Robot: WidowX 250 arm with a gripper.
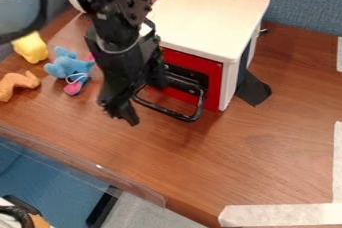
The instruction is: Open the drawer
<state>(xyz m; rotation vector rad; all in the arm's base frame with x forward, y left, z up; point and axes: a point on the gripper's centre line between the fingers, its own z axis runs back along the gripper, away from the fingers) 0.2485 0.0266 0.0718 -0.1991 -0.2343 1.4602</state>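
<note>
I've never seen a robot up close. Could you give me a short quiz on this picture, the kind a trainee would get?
1. Multiple choice: What is the gripper right beside?
a) the yellow toy
b) the long white tape at the lower right
c) the black handle on the box

2. True or false: In the picture, the blue plush toy lies to the left of the gripper.

3. Fill in the colour: The front panel that the handle sticks out from is ____.

Key: 1. c; 2. true; 3. red
</note>
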